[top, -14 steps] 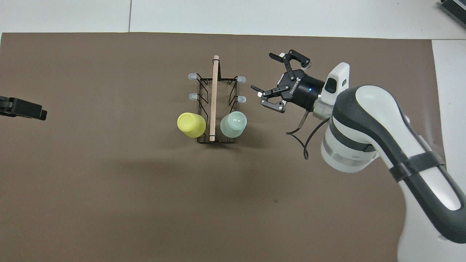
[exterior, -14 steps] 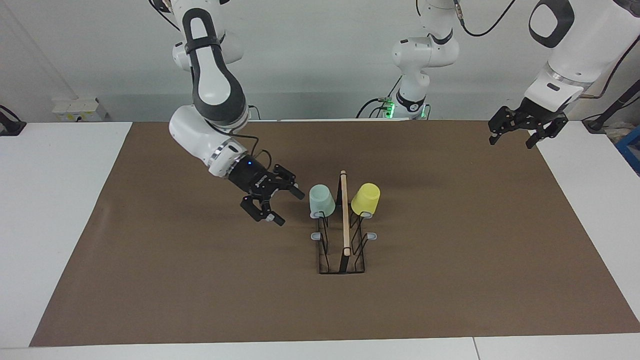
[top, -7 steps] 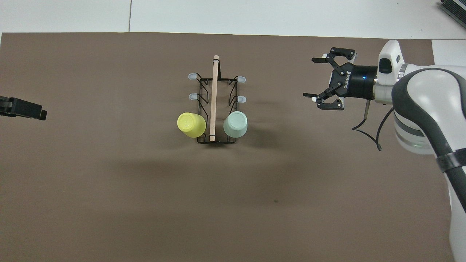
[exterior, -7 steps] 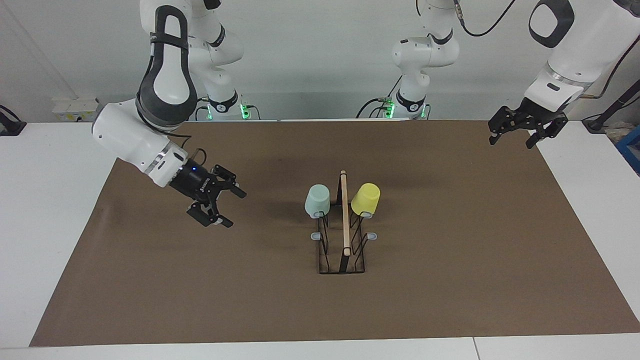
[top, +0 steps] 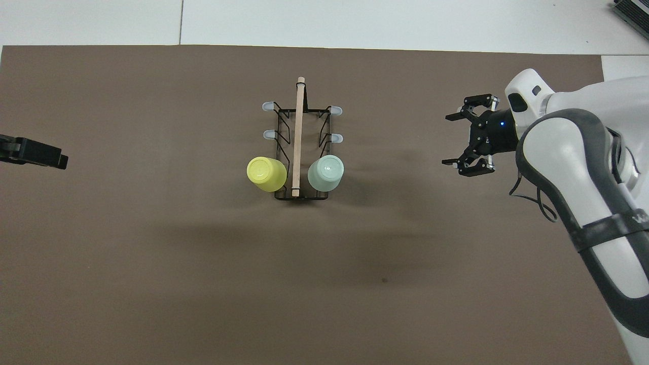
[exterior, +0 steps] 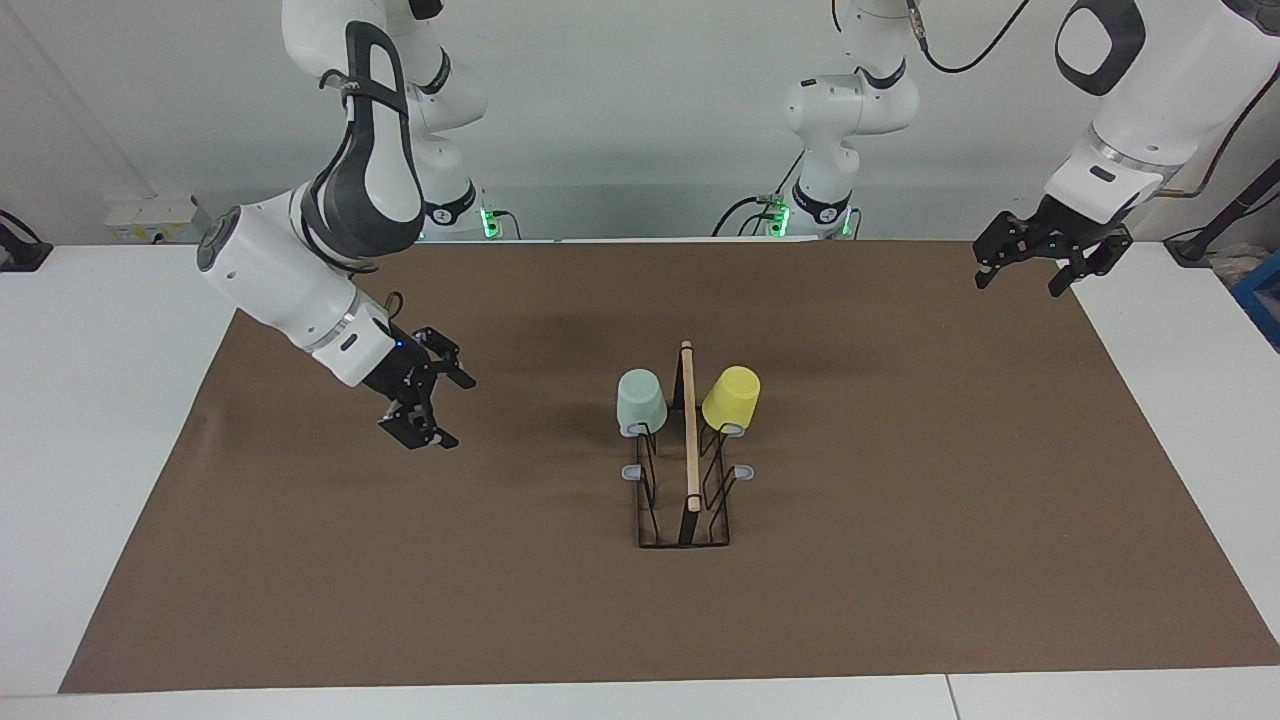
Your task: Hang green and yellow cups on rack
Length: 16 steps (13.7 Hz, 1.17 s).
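Setting: white desk (exterior: 90,420) w/ brown mat (exterior: 900,560) across the middle, pale wall at the robots' end.
Rack (exterior: 688,470): mid-mat, black wire w/ wooden top bar (top: 298,137); long axis runs straight away from the robots, bar end nearest them by the cups.
Green cup (exterior: 640,401): upside down on the prong nearest the robots, on the rack's side toward the right arm; base up, mouth down, tilted slightly outward. Seen at (top: 326,173) in overhead view too.
Yellow cup (exterior: 731,398): same row, side toward the left arm, also inverted, leaning outward a bit more; (top: 265,174) from above.
Spare prongs: four grey-tipped, all empty, farther from the robots than the cups.
Right gripper (exterior: 425,403): over bare mat toward the right arm's end, well apart from rack; fingers (exterior: 455,378) spread wide, nothing in them. Overhead: (top: 471,139).
Left gripper (exterior: 1035,265): waiting over the mat's edge at the left arm's end, released, empty; only a dark sliver at (top: 30,153) from above.
Key relation: green cup lies sideways from the right gripper, toward mid-desk; right arm nearer to it, neither gripper close.
Progress, est.: both cups look hung, task prob. done; likely only parking of arms left.
Risk: low; outward lean of yellow cup the one thing to watch.
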### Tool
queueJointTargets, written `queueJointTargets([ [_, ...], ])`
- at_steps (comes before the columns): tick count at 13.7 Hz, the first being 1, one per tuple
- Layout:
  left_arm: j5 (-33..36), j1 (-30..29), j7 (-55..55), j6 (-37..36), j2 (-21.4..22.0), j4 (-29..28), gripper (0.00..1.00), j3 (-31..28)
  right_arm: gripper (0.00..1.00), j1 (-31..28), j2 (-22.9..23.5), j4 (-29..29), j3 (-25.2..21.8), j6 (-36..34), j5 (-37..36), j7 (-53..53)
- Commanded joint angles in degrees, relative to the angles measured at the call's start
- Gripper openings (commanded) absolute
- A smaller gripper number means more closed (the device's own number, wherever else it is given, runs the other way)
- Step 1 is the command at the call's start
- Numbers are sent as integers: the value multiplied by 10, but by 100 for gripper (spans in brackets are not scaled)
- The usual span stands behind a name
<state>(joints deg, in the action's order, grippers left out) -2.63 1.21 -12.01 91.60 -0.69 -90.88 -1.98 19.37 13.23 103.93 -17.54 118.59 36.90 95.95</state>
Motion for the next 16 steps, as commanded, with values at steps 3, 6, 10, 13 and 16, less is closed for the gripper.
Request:
queueJointTargets([
  [3, 4, 22, 38, -17, 24, -10, 100, 2, 100, -1, -9, -28, 6, -33, -165, -195],
  [6, 8, 19, 57, -27, 33, -16, 100, 10, 100, -8, -14, -41, 6, -70, -186, -231],
  [10, 8, 9, 53, -18, 42, -36, 100, 11, 100, -20, -36, -62, 9, -149, -229, -339],
  [13, 8, 6, 52, -18, 38, -30, 100, 10, 100, -42, -67, -62, 58, -200, -257, -472],
  [16, 9, 11, 52, -19, 39, -28, 100, 8, 100, -114, -88, -62, 143, -243, -262, -576],
])
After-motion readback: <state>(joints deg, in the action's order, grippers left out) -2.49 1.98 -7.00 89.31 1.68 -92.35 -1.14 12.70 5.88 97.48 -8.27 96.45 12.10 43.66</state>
